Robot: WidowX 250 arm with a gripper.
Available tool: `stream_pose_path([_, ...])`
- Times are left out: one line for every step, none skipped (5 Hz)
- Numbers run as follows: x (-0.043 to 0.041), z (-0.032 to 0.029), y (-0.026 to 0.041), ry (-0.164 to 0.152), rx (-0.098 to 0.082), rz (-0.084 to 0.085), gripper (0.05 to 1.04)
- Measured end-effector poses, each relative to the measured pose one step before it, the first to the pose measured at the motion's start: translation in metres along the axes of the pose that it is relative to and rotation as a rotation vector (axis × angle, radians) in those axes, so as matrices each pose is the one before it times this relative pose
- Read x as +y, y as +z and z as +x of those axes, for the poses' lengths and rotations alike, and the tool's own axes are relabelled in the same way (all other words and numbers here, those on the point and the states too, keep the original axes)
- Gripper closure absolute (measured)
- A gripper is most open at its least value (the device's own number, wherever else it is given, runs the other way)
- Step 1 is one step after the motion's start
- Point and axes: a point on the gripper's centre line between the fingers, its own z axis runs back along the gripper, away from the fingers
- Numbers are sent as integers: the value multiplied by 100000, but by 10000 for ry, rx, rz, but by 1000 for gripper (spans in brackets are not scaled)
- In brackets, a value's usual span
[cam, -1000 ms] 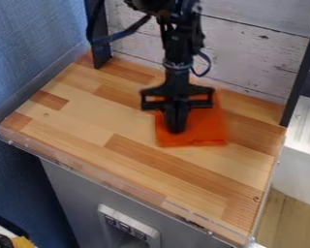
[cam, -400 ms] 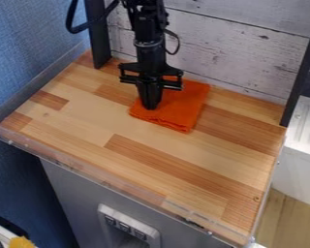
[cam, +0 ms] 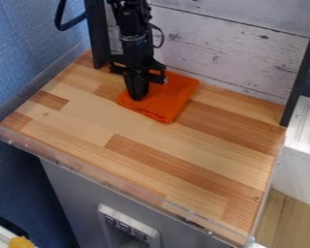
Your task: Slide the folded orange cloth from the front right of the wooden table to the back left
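The black gripper (cam: 137,98) hangs down over the upper left part of the wooden surface, its fingers close together and shut on the orange cloth (cam: 167,99) near the cloth's left corner. The folded cloth lies flat on the wood, at a slant, and spreads to the right of the fingers. Part of its back left side is hidden behind the gripper.
The wooden tabletop (cam: 138,145) has a clear plastic lip (cam: 106,181) along its front edge. Behind stands a whitewashed plank wall (cam: 241,53), with a dark post (cam: 97,34) left of the arm and another dark post (cam: 302,72) at the right.
The gripper has moved toward the upper left, up and across the view. The orange cloth has slid along with it and turned to lie at a slant.
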Motion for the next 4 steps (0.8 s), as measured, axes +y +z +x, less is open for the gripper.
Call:
stream_pose_path([1042, 206, 191, -325, 10, 213, 1025])
stream_pose_path([800, 83, -61, -211, 123, 180, 1008])
stream_pose_path([322, 204, 888, -67, 192, 91, 865])
stream_pose_path([152, 217, 984, 194, 170, -22, 617])
